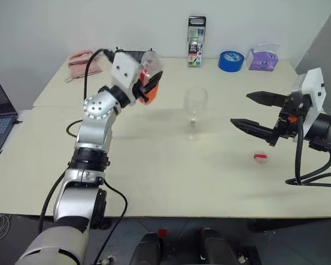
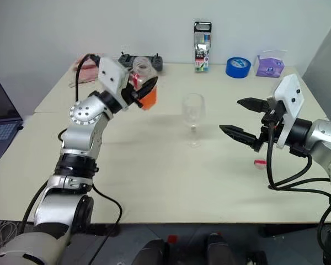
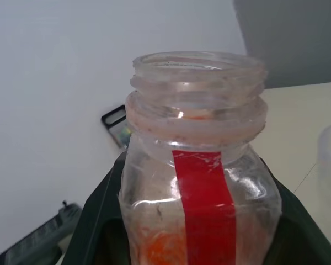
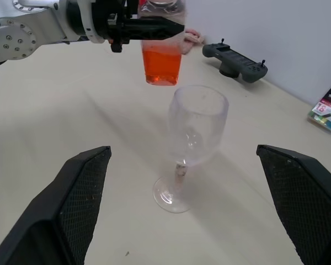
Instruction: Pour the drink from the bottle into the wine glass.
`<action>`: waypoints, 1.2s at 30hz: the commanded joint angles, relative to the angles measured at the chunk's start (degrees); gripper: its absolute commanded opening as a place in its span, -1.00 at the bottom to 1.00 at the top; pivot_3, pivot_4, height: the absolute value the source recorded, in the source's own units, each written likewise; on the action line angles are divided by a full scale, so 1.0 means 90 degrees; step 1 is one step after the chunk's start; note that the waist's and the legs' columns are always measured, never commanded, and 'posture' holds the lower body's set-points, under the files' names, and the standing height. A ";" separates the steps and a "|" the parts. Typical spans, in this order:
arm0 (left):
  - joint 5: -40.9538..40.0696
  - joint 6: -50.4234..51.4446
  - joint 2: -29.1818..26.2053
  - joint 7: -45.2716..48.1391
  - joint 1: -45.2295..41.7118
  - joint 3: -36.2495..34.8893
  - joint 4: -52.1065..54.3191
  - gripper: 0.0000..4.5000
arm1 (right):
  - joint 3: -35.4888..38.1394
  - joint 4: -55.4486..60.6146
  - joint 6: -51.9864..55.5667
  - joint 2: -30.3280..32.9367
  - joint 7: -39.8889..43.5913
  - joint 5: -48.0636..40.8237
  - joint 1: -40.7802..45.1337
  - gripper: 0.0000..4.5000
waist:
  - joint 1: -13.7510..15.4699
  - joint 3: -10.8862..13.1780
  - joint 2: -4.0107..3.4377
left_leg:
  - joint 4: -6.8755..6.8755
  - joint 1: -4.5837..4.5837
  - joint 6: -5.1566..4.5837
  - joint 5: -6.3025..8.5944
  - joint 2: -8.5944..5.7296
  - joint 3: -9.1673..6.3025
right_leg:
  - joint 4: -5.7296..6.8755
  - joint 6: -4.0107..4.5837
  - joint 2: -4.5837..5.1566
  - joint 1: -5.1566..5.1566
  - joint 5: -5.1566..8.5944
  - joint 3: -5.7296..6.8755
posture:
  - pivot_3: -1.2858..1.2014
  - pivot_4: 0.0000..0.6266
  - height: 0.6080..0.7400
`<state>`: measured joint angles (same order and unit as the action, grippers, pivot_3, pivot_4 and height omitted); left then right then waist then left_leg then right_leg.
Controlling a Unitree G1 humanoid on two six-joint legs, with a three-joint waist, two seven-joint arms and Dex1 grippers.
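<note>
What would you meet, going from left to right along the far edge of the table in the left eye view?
Pink cloth → black controller → marker pack → blue tape roll → purple tissue pack.

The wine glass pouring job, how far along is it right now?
Done: the small red cap lies on the table and the clear plastic bottle has an open mouth. In hand: the left gripper holds the bottle lifted beside the clear stemmed wine glass, with the orange-red drink inside. Left: tilting and pouring; the glass looks empty. The right gripper is open.
</note>
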<state>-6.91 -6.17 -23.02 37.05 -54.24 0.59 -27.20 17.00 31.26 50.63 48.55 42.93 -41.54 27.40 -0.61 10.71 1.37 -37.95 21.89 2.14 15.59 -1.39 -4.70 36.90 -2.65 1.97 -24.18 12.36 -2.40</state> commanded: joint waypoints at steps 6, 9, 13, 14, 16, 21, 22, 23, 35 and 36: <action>0.1154 -0.1306 -0.0099 0.0103 -0.1063 0.0731 -0.1138 -0.19 | 0.0313 0.0489 0.0084 0.0171 -0.0459 -0.0147 -0.0280 1.00 | 0.0005 0.0002 0.0003 | -0.0001 0.0008 -0.0001 0.0000 -0.0002 -0.0004 | -0.0002 -0.0001 -0.0005 -0.0001 0.0000 -0.0001 | 0.03 -0.52 1.00; 0.1671 -0.1863 -0.0186 -0.0067 -0.1244 0.1016 -0.1571 -0.19 | 0.0331 0.0527 0.0073 0.0164 -0.0554 -0.0175 -0.0311 1.00 | 0.0004 0.0002 0.0002 | 0.0000 0.0007 -0.0001 0.0000 -0.0002 -0.0003 | -0.0002 -0.0001 -0.0004 -0.0001 0.0000 -0.0003 | 0.03 -0.52 1.00; 0.2048 -0.2242 -0.0134 -0.0440 -0.1517 0.1117 -0.2002 -0.19 | 0.0347 0.0564 0.0058 0.0171 -0.0643 -0.0184 -0.0384 1.00 | 0.0009 0.0002 0.0003 | -0.0002 0.0006 -0.0001 0.0000 0.0000 -0.0007 | 0.0001 -0.0003 -0.0006 -0.0002 0.0001 0.0000 | 0.03 -0.52 1.00; 0.2254 -0.2415 -0.0187 -0.0527 -0.1570 0.1230 -0.2096 -0.19 | 0.0332 0.0572 0.0050 0.0173 -0.0660 -0.0173 -0.0399 1.00 | 0.0009 0.0002 0.0004 | -0.0002 0.0007 -0.0002 0.0000 -0.0001 -0.0007 | 0.0002 -0.0003 -0.0006 -0.0001 0.0002 -0.0001 | 0.03 -0.52 1.00; 0.2457 -0.2634 -0.0214 -0.0654 -0.1646 0.1315 -0.2271 -0.19 | 0.0323 0.0594 0.0036 0.0180 -0.0687 -0.0156 -0.0449 1.00 | 0.0013 0.0003 0.0004 | -0.0002 0.0010 -0.0001 0.0000 -0.0002 -0.0007 | -0.0001 -0.0004 -0.0005 -0.0002 0.0002 -0.0001 | 0.03 -0.52 1.00; 0.2926 -0.3102 -0.0192 -0.0915 -0.1825 0.1579 -0.2573 -0.19 | 0.0361 0.0640 0.0041 0.0186 -0.0764 -0.0129 -0.0546 1.00 | 0.0018 0.0003 0.0004 | -0.0001 0.0010 -0.0002 0.0000 -0.0004 -0.0007 | 0.0000 -0.0005 -0.0003 -0.0001 0.0002 -0.0001 | 0.03 -0.52 1.00; 0.3023 -0.3142 -0.0162 -0.1013 -0.1849 0.1628 -0.2587 -0.19 | 0.0344 0.0640 0.0042 0.0183 -0.0786 -0.0119 -0.0553 1.00 | 0.0017 0.0003 0.0004 | -0.0001 0.0010 -0.0002 0.0000 -0.0004 -0.0007 | 0.0001 -0.0005 -0.0003 -0.0001 0.0002 -0.0001 | 0.03 -0.52 1.00; 0.3159 -0.3196 -0.0160 -0.1118 -0.1881 0.1700 -0.2612 -0.19 | 0.0310 0.0636 0.0082 0.0191 -0.0824 -0.0111 -0.0553 1.00 | 0.0017 0.0003 0.0004 | -0.0002 0.0009 -0.0002 0.0000 -0.0004 -0.0006 | 0.0002 -0.0005 -0.0003 -0.0001 0.0002 -0.0002 | 0.03 -0.52 1.00; 0.4008 -0.3579 -0.0195 -0.1991 -0.2227 0.2084 -0.2870 -0.19 | -0.0094 0.0336 -0.0084 0.0128 -0.1109 0.0305 -0.0406 1.00 | 0.0016 0.0003 0.0005 | -0.0002 0.0008 -0.0002 0.0000 -0.0004 -0.0006 | 0.0005 -0.0006 -0.0004 -0.0002 0.0003 -0.0003 | 0.03 -0.52 1.00; 0.4149 -0.3646 -0.0235 -0.2157 -0.2263 0.2149 -0.2900 -0.19 | -0.0111 0.0326 -0.0098 0.0116 -0.1120 0.0331 -0.0407 1.00 | 0.0016 0.0003 0.0005 | -0.0002 0.0008 -0.0002 0.0000 -0.0004 -0.0007 | 0.0006 -0.0006 -0.0004 -0.0002 0.0003 -0.0001 | 0.03 -0.52 1.00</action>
<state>29.03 -37.22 -24.03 20.79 -71.88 19.97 -54.13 15.51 33.46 51.31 49.44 33.33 -39.13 22.93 -0.47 10.74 1.41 -37.98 21.96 2.12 15.59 -1.42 -4.75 36.95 -2.72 1.94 -24.20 12.39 -2.42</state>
